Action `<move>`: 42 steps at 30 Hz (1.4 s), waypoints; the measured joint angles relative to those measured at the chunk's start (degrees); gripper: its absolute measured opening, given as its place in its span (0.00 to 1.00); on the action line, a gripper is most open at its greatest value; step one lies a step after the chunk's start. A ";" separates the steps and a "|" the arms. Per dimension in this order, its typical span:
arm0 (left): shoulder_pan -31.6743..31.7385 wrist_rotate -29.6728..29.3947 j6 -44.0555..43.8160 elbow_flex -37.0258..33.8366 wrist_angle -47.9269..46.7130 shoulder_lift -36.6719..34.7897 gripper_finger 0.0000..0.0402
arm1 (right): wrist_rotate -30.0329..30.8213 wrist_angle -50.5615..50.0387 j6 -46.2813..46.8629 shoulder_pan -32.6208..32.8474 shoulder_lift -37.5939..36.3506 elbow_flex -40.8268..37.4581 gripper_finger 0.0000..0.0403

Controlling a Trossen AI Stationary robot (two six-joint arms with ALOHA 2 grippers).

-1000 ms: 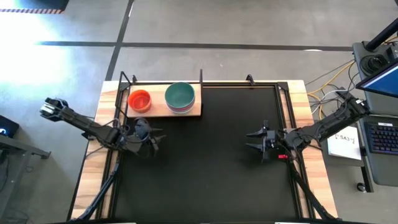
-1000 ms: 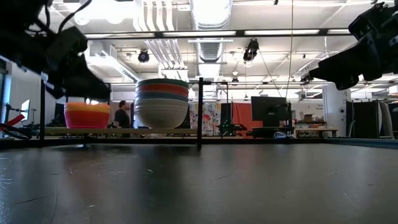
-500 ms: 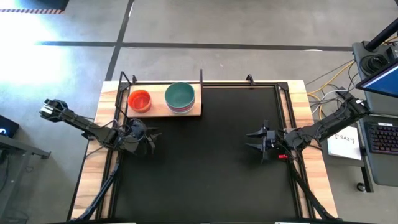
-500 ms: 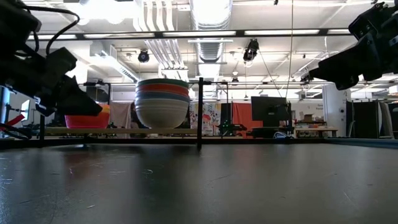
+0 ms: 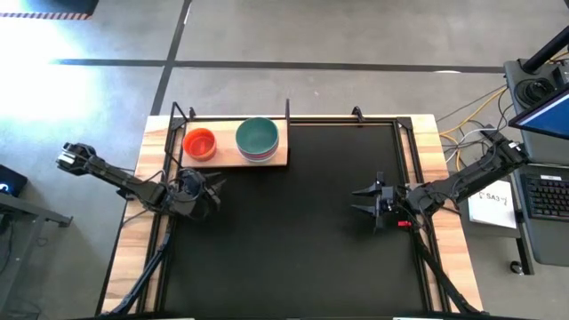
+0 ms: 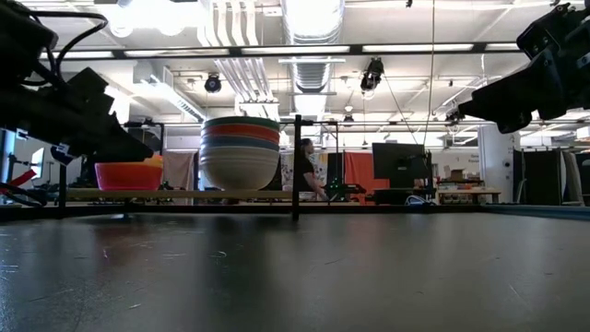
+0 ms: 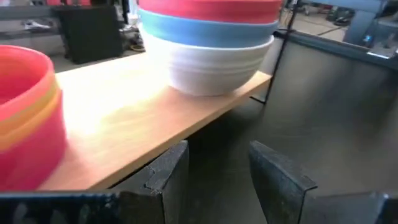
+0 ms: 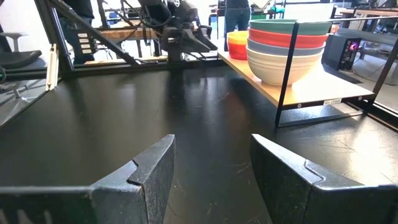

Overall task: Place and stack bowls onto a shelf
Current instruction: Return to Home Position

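Note:
The light-wood shelf [image 5: 227, 156] stands at the table's far left. On it sit a stack of small bowls with the orange-red one on top [image 5: 199, 143] and a stack of larger bowls with the teal one on top [image 5: 258, 138], white at the bottom [image 7: 211, 65]. My left gripper [image 5: 210, 192] is open and empty just in front of the shelf's near edge. My right gripper [image 5: 363, 203] is open and empty above the mat at the right.
Thin black posts [image 5: 287, 111] stand at the shelf's far side and right end. The black mat [image 5: 293, 231] covers the table between the arms. A person [image 6: 305, 172] walks in the room behind the table.
My left gripper has drawn back toward the table's left edge and near the shelf's front edge, and in the low view it has sunk lower, staying open and empty. The bowls and my right gripper have stayed still.

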 joint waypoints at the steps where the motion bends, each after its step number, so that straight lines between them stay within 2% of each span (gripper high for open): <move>1: 0.00 0.29 0.02 0.24 0.24 0.09 0.37 | 0.00 0.00 0.00 0.02 0.00 0.02 0.49; 14: -0.02 1.33 0.02 6.89 -0.13 0.51 0.37 | 0.00 0.00 0.00 0.01 0.01 0.02 0.49; 19: 0.00 1.24 0.02 5.52 -0.07 -2.13 0.37 | 0.01 -0.01 0.00 0.00 0.02 0.02 0.49; 26: 0.00 1.15 -0.03 -0.11 -0.56 -14.73 0.37 | 0.00 0.01 0.01 0.01 0.02 0.02 0.49; 30: 0.00 1.37 0.79 -0.16 -2.90 -21.86 0.37 | 0.00 0.02 0.00 0.00 0.02 0.02 0.49; 38: 0.00 1.46 14.42 -0.25 -2.89 -35.33 0.37 | 0.00 0.04 0.00 0.01 0.02 0.02 0.49; 42: 0.00 0.66 16.59 -0.27 -3.02 -36.28 0.37 | 0.00 0.04 0.00 0.00 0.02 0.02 0.49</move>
